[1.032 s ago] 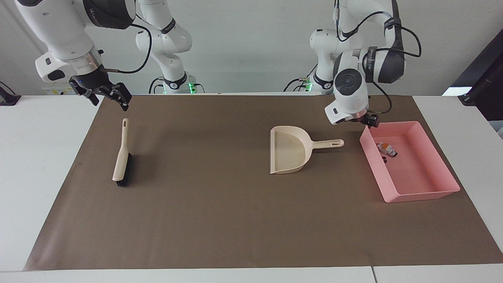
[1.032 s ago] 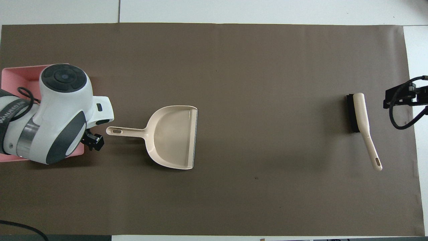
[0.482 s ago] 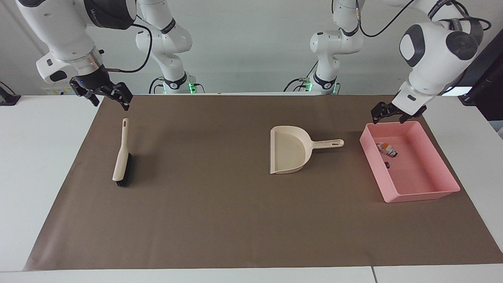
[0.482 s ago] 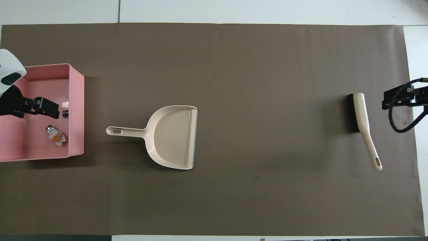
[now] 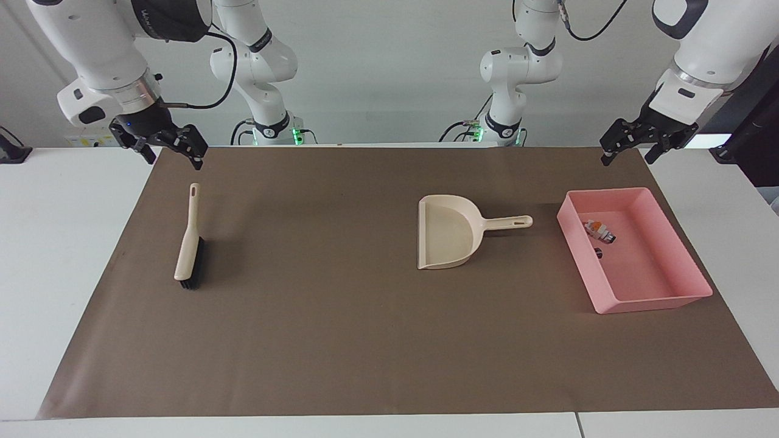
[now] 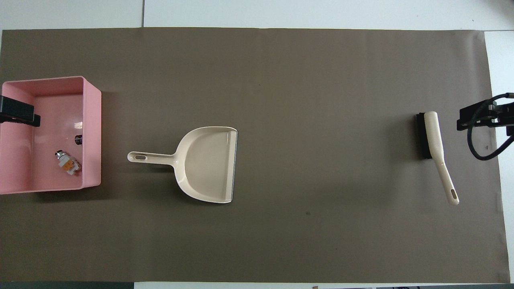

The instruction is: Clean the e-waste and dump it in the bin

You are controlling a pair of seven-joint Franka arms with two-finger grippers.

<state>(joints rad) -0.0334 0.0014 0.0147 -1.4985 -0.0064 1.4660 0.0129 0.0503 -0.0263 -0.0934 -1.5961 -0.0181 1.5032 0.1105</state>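
The pink bin (image 5: 663, 301) sits on the brown mat at the left arm's end, and also shows in the overhead view (image 6: 91, 132). In it lie the e-waste parts: a small white cylinder with orange marks (image 5: 599, 231) (image 6: 67, 162) and a stubby dark cylinder (image 5: 599, 254) (image 6: 78, 139). My left gripper (image 5: 628, 155) is open and empty, raised in the air over the bin's end of the table; only its tip (image 6: 18, 114) shows from above. My right gripper (image 5: 172, 157) (image 6: 482, 118) is open and empty, raised over the mat's edge beside the brush.
A beige dustpan (image 5: 447, 234) (image 6: 207, 164) lies empty on the mat beside the bin, with its handle pointing at the bin. A beige brush with black bristles (image 5: 188, 243) (image 6: 431, 136) lies toward the right arm's end. White table borders the mat.
My left arm has swung up and away from the bin's rim, toward the left arm's end of the table, uncovering the bin. The right gripper has barely moved.
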